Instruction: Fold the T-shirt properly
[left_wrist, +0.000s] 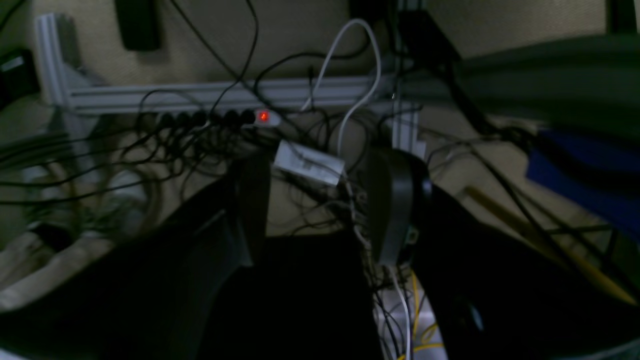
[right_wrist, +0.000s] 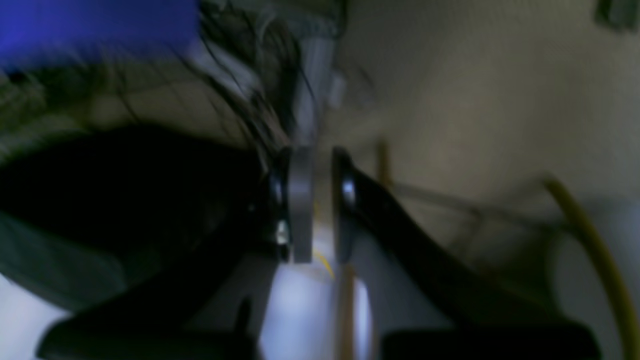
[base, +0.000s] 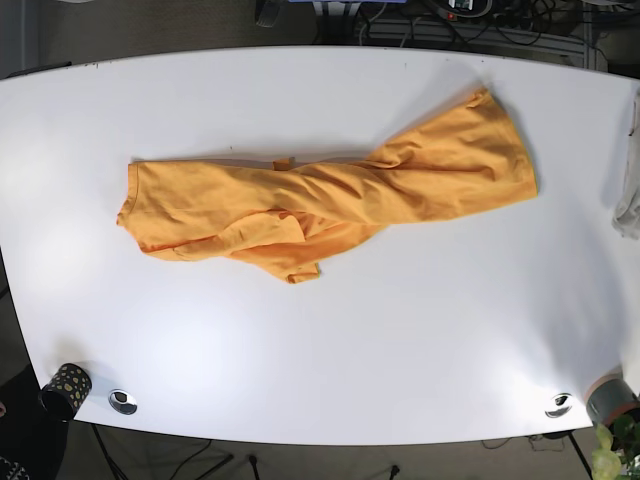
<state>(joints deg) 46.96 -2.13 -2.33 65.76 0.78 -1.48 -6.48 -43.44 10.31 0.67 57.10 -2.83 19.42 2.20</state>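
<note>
Both tools off-table; T-shirt (base: 330, 200) lies crumpled.

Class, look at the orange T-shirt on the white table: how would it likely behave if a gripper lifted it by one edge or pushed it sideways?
The T-shirt lies twisted and creased, so it is probably floppy: lifted by one edge, the rest would likely hang and drag. It looks thin, so probably light. Pushed across the smooth table, it would likely bunch up rather than slide whole.
</note>
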